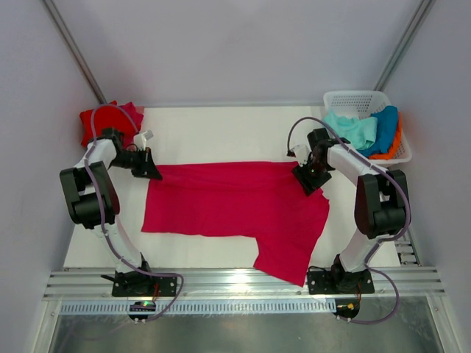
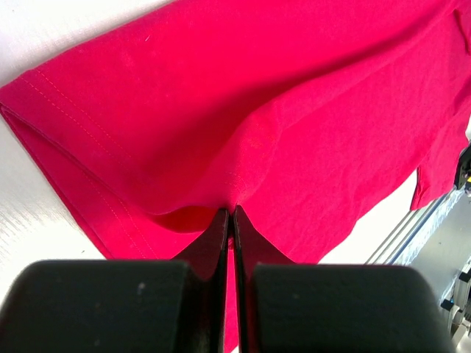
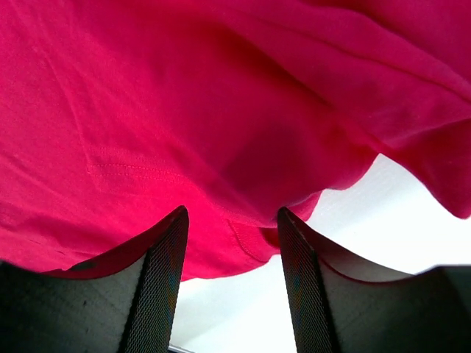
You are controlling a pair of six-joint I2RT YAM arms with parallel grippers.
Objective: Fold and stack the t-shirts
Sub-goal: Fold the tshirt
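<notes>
A big pink shirt [image 1: 235,202] lies spread out flat in the middle of the tabletop [image 1: 221,132], with one part hanging down toward the near edge on the right side. The left gripper [image 1: 147,168] is at the shirt's far left corner. Its fingers [image 2: 217,235] are pressed tight together and pinch a small fold of the pink cloth. The right gripper [image 1: 305,180] is at the shirt's far right corner. Its fingers [image 3: 162,265] stand apart, and the bunched cloth sits just at their tips, with a bit of hem in the gap between them. A red shirt [image 1: 110,118] lies folded at the far left corner of the tabletop. A white basket [image 1: 353,94] stands at the far right corner. In it are a mint shirt [image 1: 349,129], a blue shirt [image 1: 384,125] and an orange shirt [image 1: 397,143], all in a heap.
</notes>
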